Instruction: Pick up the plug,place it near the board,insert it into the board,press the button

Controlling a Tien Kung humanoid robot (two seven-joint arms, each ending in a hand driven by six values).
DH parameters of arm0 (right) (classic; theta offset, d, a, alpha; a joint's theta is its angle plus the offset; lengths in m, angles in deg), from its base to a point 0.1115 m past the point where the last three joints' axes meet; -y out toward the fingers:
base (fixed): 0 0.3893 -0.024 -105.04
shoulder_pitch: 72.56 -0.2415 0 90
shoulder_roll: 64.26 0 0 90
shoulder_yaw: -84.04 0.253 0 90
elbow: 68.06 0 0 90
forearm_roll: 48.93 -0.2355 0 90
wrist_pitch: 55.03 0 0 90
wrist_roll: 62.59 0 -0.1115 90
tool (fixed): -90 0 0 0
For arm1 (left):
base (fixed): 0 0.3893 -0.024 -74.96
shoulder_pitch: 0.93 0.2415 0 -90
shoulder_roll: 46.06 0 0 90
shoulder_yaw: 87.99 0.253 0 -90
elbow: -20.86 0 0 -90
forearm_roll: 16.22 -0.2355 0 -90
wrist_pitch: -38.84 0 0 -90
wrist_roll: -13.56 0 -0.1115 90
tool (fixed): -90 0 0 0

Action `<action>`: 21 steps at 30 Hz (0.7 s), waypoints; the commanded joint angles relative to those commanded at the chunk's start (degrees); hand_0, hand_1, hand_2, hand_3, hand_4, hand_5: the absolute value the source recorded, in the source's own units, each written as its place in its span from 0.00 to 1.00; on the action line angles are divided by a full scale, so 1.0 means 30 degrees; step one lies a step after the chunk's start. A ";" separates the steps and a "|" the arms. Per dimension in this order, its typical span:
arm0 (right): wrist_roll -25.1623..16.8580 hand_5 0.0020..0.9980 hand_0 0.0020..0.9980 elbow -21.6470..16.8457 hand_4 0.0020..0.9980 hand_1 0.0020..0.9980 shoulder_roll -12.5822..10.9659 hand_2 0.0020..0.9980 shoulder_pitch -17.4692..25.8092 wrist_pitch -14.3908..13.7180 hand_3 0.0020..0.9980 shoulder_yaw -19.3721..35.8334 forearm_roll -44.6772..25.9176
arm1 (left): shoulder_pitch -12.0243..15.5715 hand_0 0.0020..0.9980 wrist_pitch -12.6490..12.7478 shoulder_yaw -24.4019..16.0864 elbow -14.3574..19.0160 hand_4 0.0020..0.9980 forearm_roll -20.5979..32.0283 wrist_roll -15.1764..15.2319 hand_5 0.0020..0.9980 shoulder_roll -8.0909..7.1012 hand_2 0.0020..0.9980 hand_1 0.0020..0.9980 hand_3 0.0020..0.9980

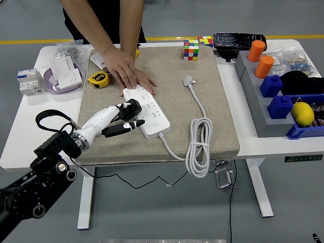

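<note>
The left hand (119,119) reaches in from the lower left over a beige mat (167,61), its fingers clamped on a black plug (132,108). The plug sits at the left edge of the white board (148,110), touching or just over it — whether its pins are in a socket cannot be told. One dark finger (124,127) sticks out toward the board's near end, just beside its long edge.

The board lies slantwise on the mat. From its near end a white cable (198,144) runs off, loops into a coil near the mat's front right, and goes up to a white plug (189,80) lying free on the mat, well apart from the board.

A person stands at the far side. One hand (130,75) lies flat, palm down, on the board's far end and presses it to the mat.

Left of that hand a yellow tape measure (99,79) lies at the mat's edge. Further left on the white table (35,126) stand a purple dish (53,83) holding white parts and a small white breaker (28,81). At the mat's far edge sit two colour cubes (191,49). On the right, a grey rack (263,106) holds orange cylinders (259,58) and blue blocks (276,93), and a lemon (302,113) lies in a blue bin (304,132).
</note>
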 joint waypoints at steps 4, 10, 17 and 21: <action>0.0003 1.00 0.95 0.0004 1.00 0.85 -0.0003 0.78 0.0016 0.0002 0.79 -0.0029 -0.0008 | -0.0103 1.00 0.0031 0.0220 -0.0092 1.00 -0.0020 0.0041 1.00 0.0000 0.96 1.00 0.91; 0.0004 1.00 0.95 0.0013 1.00 0.84 -0.0002 0.78 0.0055 0.0005 0.79 -0.0034 0.0003 | -0.0424 1.00 0.0045 0.0652 -0.0373 1.00 -0.0248 0.0090 1.00 -0.0003 0.95 1.00 0.91; 0.0004 1.00 0.95 0.0017 1.00 0.84 -0.0019 0.78 0.0085 -0.0001 0.79 -0.0079 -0.0003 | -0.0931 1.00 0.0060 0.1185 -0.0751 1.00 -0.0420 0.0178 1.00 0.0015 0.95 1.00 0.91; 0.0004 1.00 0.95 0.0018 1.00 0.84 -0.0018 0.78 0.0079 0.0002 0.79 -0.0126 -0.0016 | -0.1353 1.00 0.0079 0.1386 -0.0946 1.00 -0.0509 0.0240 1.00 0.0025 0.95 1.00 0.91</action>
